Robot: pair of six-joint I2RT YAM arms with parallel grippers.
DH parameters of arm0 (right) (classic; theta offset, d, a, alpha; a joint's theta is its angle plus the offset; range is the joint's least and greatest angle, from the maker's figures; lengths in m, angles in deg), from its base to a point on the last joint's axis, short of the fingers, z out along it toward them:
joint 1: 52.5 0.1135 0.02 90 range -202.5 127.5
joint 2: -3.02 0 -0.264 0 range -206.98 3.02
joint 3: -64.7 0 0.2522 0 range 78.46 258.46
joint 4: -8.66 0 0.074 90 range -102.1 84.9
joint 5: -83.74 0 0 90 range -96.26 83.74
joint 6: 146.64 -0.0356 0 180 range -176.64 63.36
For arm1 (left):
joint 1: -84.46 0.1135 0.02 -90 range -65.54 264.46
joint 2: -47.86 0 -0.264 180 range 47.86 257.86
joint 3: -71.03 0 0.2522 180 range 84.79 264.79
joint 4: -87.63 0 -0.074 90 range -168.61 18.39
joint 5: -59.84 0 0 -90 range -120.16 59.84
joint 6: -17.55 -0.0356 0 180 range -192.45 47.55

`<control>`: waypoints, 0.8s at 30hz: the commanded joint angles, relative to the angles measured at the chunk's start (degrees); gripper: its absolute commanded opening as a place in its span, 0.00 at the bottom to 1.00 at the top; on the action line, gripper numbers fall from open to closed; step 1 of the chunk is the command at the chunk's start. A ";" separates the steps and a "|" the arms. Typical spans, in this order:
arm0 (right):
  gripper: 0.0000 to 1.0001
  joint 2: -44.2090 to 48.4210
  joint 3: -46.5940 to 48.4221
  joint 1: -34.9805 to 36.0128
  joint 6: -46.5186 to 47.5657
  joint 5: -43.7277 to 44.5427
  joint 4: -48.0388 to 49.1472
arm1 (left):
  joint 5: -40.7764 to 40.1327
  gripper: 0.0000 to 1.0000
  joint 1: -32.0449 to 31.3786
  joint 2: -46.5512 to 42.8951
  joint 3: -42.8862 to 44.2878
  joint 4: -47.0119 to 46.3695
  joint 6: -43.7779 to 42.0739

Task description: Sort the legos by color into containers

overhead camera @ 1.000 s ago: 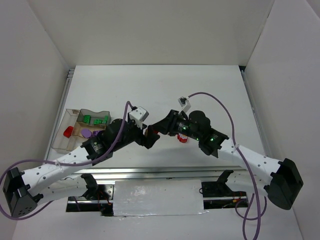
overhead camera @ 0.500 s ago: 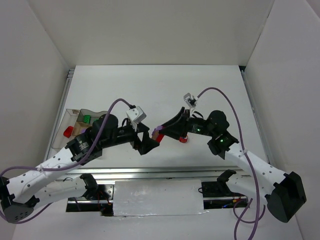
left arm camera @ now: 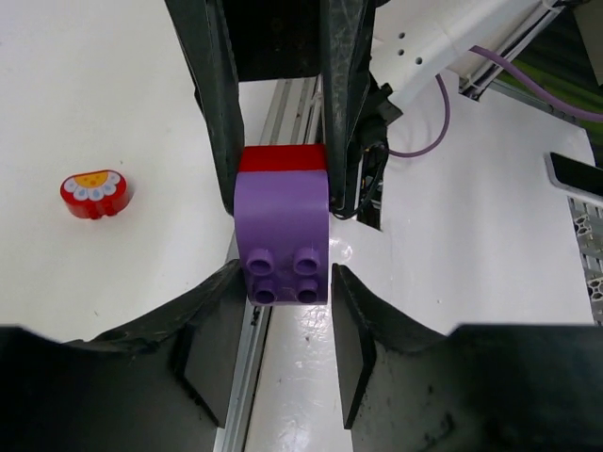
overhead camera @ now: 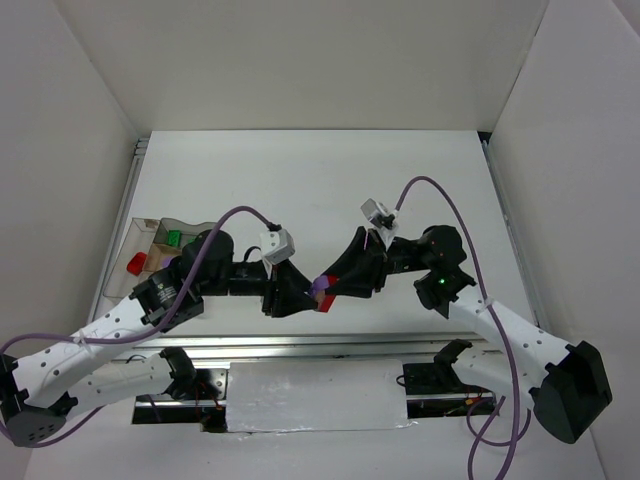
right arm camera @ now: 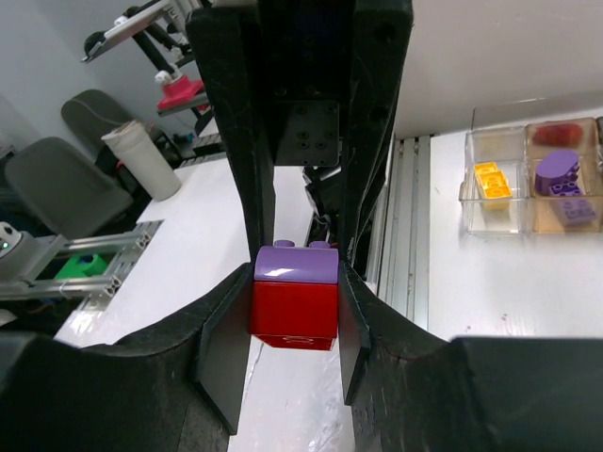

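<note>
Progress, judged part-way: table [overhead camera: 320,180] carries the containers [overhead camera: 120,288] at its left side, already stocked with green legos [overhead camera: 174,238], a red piece [overhead camera: 136,264], a yellow brick [right arm camera: 492,179] and purple pieces [right arm camera: 558,169], colours kept to separate compartments as far as shows. Pose: left arm [overhead camera: 110,325] and right arm [overhead camera: 510,325] both reach inward and meet nose to nose above the table's near edge. Grip: left gripper [left arm camera: 285,273] closing around the purple brick [left arm camera: 281,221], right gripper [right arm camera: 295,287] clenched on the red brick [right arm camera: 294,320] (the two bricks are stacked as one, so separating them looks like the step in hand). Outstanding: this pair, plus a red rounded piece [left arm camera: 92,193] lying loose on the table.
</note>
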 commanded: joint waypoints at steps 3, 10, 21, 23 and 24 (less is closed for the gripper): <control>0.00 0.07 0.99 1.44 2.09 -0.84 0.15 | 3.78 0.56 -0.02 -1.37 -0.44 -5.98 -0.22; 0.00 -0.81 1.69 3.03 2.53 0.84 -0.47 | 5.10 0.49 -0.02 0.12 -0.35 -6.78 -0.04; 0.81 -0.46 1.43 3.12 2.27 3.03 -2.49 | 1.42 0.00 -0.02 -4.00 -1.84 -7.92 -0.39; 0.97 0.07 1.08 3.03 2.79 3.82 -3.11 | 0.01 0.00 -0.02 -5.06 -2.02 -7.40 -0.65; 1.00 0.42 0.64 3.03 3.49 4.44 -3.72 | -0.34 0.00 -0.02 -5.32 -1.93 -7.22 -0.74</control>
